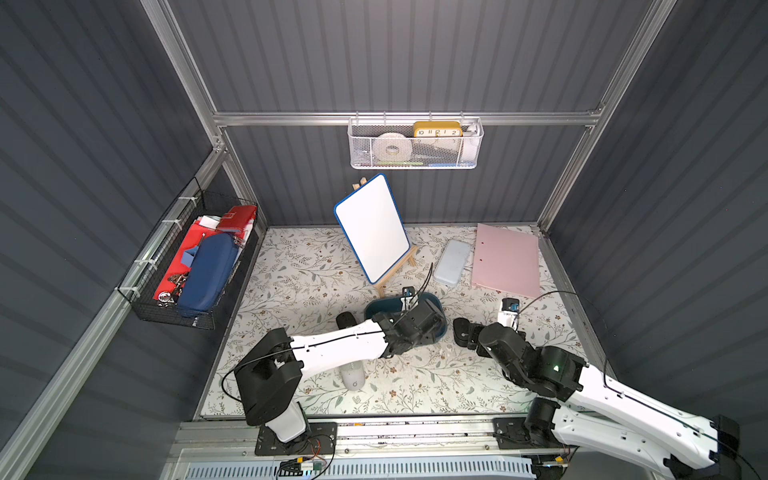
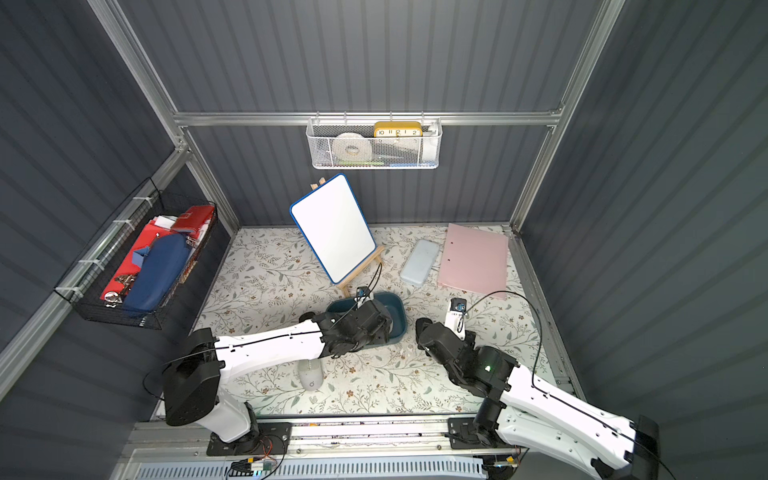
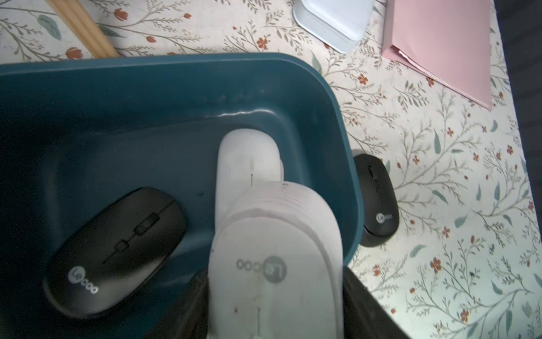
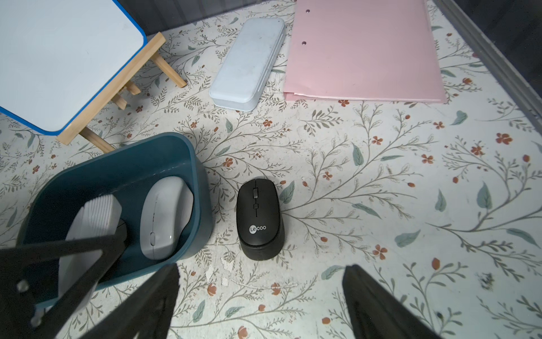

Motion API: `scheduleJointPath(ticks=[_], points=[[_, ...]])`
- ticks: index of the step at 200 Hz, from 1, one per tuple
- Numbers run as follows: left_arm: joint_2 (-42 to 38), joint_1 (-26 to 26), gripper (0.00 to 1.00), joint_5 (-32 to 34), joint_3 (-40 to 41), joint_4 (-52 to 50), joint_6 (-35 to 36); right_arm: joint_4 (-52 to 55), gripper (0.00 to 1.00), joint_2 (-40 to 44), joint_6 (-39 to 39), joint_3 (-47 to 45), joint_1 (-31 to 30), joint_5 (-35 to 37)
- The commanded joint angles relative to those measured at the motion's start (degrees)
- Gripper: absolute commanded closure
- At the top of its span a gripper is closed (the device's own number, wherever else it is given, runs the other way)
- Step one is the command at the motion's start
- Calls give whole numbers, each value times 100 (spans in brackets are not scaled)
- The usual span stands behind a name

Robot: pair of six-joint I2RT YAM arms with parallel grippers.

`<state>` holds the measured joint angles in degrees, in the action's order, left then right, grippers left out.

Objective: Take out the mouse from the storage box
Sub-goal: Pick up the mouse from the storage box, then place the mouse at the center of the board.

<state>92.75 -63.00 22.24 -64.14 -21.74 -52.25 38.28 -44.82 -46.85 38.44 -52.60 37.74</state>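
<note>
Left wrist, one mouse (image 3: 275, 264) gripped, three loose

Storage box (image 3: 337, 117) crowded: left gripper (image 3: 274, 302) clamped on a white mouse (image 3: 275, 281) fills its near side, while a second white mouse (image 3: 246, 158) and a black mouse (image 3: 117, 249) share the floor. Easel (image 4: 168, 70) stands close behind; loose black mouse (image 4: 259, 217) just beside the right wall, perhaps touching. Open table (image 4: 410, 234) beyond it.

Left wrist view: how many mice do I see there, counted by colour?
White mice: 2, the held white mouse in the left end effector and the second white mouse in the storage box.
Black mice: 2, the boxed black mouse and the outer black mouse beside the box.
Total: 4.
</note>
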Motion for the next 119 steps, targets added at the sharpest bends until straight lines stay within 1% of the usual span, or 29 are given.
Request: scheduleJointPath(ticks=[1, 20, 46, 58, 91, 119], points=[[-207, -249, 55, 70, 39, -177, 118, 283, 9, 131, 2, 148, 28, 216], [-105, -511, 56, 4, 103, -190, 79, 360, 9, 216, -44, 153, 30, 249], [-109, -1053, 56, 420, 199, -337, 24, 558, 9, 311, -158, 181, 30, 362], [-193, -1212, 56, 519, 348, -358, -35, 592, 9, 377, -175, 158, 30, 380], [-525, -1464, 56, 480, 862, -361, -193, 704, 9, 508, -240, 149, 30, 362], [-662, -1520, 56, 346, 1189, -558, -454, 692, 9, 568, -271, 101, 30, 344]])
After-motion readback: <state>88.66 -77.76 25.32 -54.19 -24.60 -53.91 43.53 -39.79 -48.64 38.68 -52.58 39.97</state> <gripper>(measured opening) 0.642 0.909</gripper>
